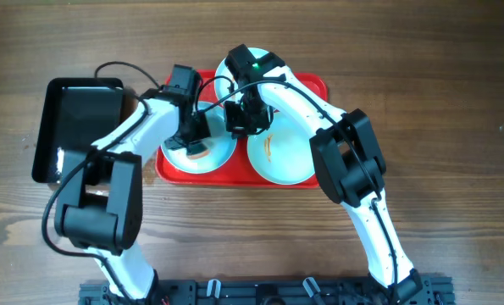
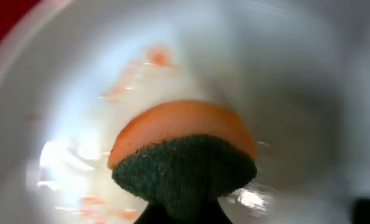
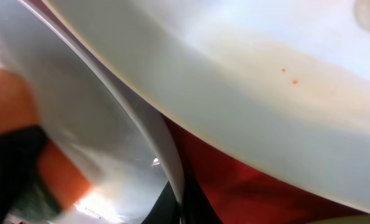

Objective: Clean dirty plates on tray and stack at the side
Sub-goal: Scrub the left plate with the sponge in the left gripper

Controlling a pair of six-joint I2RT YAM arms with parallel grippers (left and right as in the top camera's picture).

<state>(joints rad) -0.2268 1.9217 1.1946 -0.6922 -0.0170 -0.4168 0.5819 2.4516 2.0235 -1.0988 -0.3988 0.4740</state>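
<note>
The red tray point(image 1: 316, 85) holds three pale plates. My left gripper point(image 1: 196, 138) is shut on an orange sponge with a green scouring face point(image 2: 185, 149) and presses it on the left plate point(image 1: 220, 158), which shows orange smears point(image 2: 157, 57). My right gripper point(image 1: 238, 125) is shut on that plate's right rim point(image 3: 172, 177), fingers either side of it point(image 3: 180, 208). The right plate point(image 1: 287, 163) has an orange-brown smear near its centre. The back plate point(image 1: 224, 85) is mostly hidden by the arms. The sponge also shows in the right wrist view point(image 3: 10, 102).
A glossy black tray point(image 1: 74, 127) lies on the wooden table left of the red tray. In the right wrist view a second plate point(image 3: 265, 93) with orange specks sits close beside the gripped rim, with red tray floor point(image 3: 247, 180) between them.
</note>
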